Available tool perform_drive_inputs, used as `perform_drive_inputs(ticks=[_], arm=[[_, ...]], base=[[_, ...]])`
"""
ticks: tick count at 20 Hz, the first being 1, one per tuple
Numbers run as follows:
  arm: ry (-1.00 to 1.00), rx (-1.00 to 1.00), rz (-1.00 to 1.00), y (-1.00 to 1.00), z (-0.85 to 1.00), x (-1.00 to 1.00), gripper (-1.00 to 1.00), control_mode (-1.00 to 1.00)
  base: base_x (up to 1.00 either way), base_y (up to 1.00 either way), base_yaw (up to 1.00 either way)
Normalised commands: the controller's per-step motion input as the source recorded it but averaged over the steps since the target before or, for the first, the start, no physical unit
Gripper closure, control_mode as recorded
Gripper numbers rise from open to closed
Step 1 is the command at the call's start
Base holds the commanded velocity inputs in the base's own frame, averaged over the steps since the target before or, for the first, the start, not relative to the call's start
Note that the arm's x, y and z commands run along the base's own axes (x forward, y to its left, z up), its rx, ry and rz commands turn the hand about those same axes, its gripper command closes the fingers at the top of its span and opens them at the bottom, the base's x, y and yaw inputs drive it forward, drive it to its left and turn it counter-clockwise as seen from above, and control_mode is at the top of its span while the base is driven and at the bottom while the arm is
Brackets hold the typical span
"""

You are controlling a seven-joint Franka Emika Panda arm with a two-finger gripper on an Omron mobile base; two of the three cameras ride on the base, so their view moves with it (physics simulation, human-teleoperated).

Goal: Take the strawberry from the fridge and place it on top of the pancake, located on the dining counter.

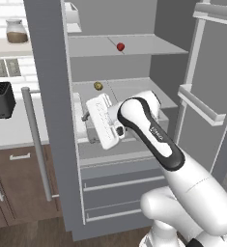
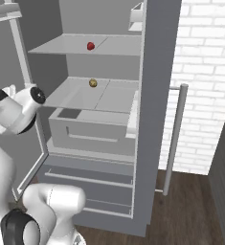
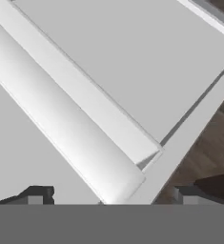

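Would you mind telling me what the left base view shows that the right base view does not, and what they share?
Left base view alone: the black toaster, a jar on a shelf above the worktop beside the fridge, and brown cabinets. Right base view: more of the white brick wall. Both share the open fridge, the strawberry on its upper shelf and the yellowish-brown item on the shelf below.

Tiny bright red rounded strawberry (image 1: 120, 47) sits alone on the upper pale grey shelf of the tall matte grey french-door fridge (image 1: 52, 120), resting upright on the flat shelf surface, near the shelf's middle seam. From my left base camera it's at about 12 o'clock, high up; from my right base camera, strawberry (image 2: 90, 46) is at about 11 o'clock. Fridge (image 2: 154, 95) doors stand open, long silver bar handle on each.
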Motion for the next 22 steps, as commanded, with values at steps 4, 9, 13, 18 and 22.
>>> perform_drive_inputs(ticks=[4,9,13,18,22], arm=[[0.00,-0.04,0.00,-0.74,0.20,-0.09,-1.00,-1.00],[-0.06,-0.31,0.06,-0.88,0.00,0.16,-1.00,-1.00],[-0.08,-0.53,0.23,-0.77,0.00,0.33,-1.00,-1.00],[-0.07,-0.64,0.41,-0.64,-0.15,0.25,-1.00,-1.00],[-0.16,-0.59,0.52,-0.67,-0.35,0.04,-1.00,-1.00]], base=[[0.00,0.00,0.00],[0.00,0.00,0.00],[0.00,0.00,0.00],[0.00,0.00,0.00],[0.00,0.00,0.00]])
